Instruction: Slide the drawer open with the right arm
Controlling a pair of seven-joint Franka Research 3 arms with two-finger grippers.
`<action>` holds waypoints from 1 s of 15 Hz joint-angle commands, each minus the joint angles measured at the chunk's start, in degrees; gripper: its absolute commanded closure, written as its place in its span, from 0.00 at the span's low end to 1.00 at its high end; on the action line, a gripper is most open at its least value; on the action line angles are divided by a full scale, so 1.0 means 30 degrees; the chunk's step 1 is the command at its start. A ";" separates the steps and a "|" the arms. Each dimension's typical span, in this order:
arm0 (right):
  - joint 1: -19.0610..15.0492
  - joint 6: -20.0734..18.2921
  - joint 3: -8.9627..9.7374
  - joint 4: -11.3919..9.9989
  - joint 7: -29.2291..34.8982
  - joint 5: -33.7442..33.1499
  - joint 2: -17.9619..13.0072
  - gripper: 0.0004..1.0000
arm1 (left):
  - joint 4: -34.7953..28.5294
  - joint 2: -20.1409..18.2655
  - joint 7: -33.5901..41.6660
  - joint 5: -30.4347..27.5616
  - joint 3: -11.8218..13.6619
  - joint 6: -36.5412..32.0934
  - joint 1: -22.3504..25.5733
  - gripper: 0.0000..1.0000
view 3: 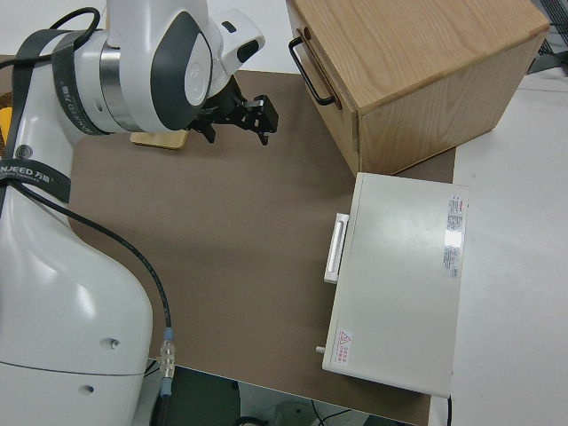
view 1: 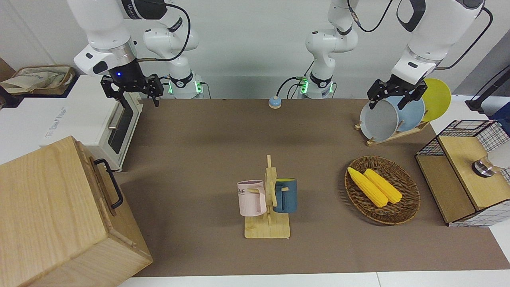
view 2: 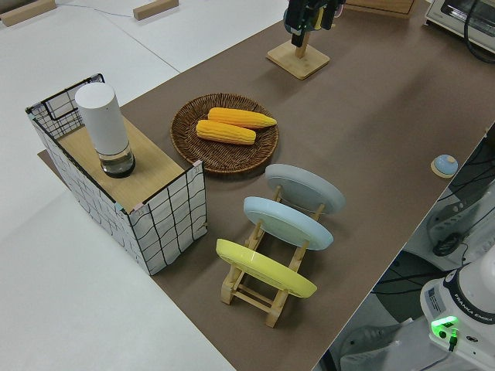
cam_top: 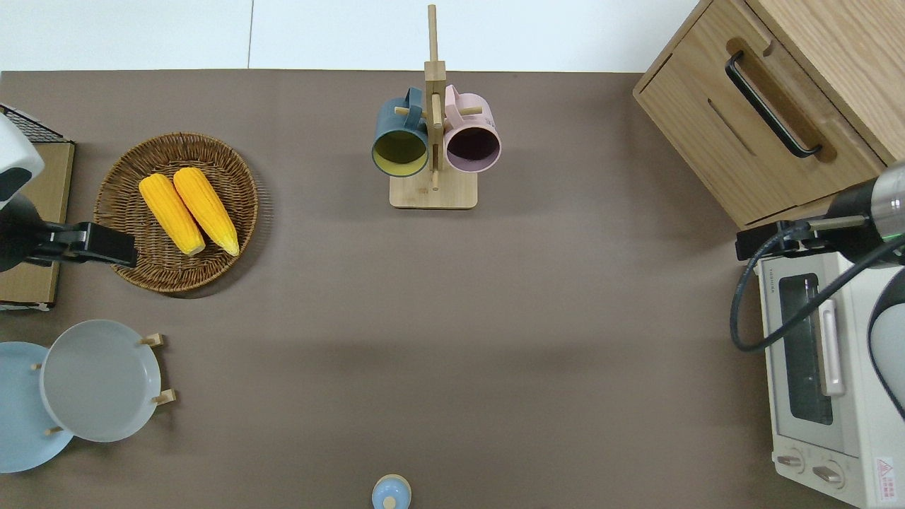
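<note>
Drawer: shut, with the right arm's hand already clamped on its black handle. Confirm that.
Not quite. The drawer is shut, but the right hand is not on the black handle; the front view shows it in the air at the toaster oven, gripping nothing.

- the drawer (cam_top: 767, 131) sits shut in the wooden box (cam_top: 848, 42), its black bar handle (cam_top: 772, 104) facing the table's middle.
- the toaster oven (cam_top: 824, 382) stands just beside the box, nearer to the robots.
- the right arm (cam_top: 859, 219) reaches over the oven's corner nearest the box.
- its gripper's fingers are spread wide open.
</note>
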 commanded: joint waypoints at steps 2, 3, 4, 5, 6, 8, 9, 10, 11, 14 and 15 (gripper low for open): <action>-0.0002 -0.0272 0.0013 0.0469 0.0134 -0.0041 0.0209 0.01 | 0.0164 -0.0084 -0.0200 0.0339 0.0006 -0.0343 -0.0130 0.01; -0.0002 -0.0272 0.0013 0.0469 0.0135 -0.0070 0.0209 0.01 | 0.0164 -0.0084 -0.0200 0.0339 0.0006 -0.0343 -0.0130 0.01; -0.0002 -0.0272 0.0013 0.0469 0.0164 -0.0128 0.0209 0.01 | 0.0164 -0.0084 -0.0200 0.0339 0.0006 -0.0343 -0.0130 0.01; -0.0002 -0.0301 0.0013 0.0469 0.0107 -0.0129 0.0238 0.01 | 0.0164 -0.0084 -0.0200 0.0339 0.0006 -0.0343 -0.0130 0.01; -0.0002 -0.0301 0.0013 0.0440 0.0077 -0.0129 0.0238 0.01 | 0.0164 -0.0084 -0.0200 0.0339 0.0006 -0.0343 -0.0130 0.01; -0.0031 -0.0272 -0.0016 0.0469 -0.0010 -0.0041 0.0267 0.01 | 0.0194 -0.0084 -0.0200 0.0339 0.0006 -0.0343 -0.0130 0.01; -0.0118 -0.0272 -0.0016 0.0469 -0.0040 -0.0070 0.0267 0.01 | 0.0165 -0.0084 -0.0200 0.0339 0.0006 -0.0343 -0.0130 0.01; -0.0032 -0.0272 -0.0016 0.0469 0.0018 -0.0070 0.0296 0.01 | 0.0193 -0.0084 -0.0200 0.0339 0.0006 -0.0343 -0.0130 0.01; -0.0031 -0.0272 -0.0016 0.0469 0.0076 -0.0070 0.0297 0.01 | 0.0194 -0.0084 -0.0200 0.0339 0.0006 -0.0343 -0.0130 0.01; -0.0149 -0.0301 -0.0016 0.0469 0.0018 -0.0041 0.0297 0.01 | 0.0164 -0.0084 -0.0200 0.0339 0.0006 -0.0343 -0.0130 0.01; -0.0206 -0.0272 -0.0016 0.0469 0.0018 -0.0041 0.0297 0.01 | 0.0164 -0.0084 -0.0200 0.0339 0.0006 -0.0343 -0.0130 0.01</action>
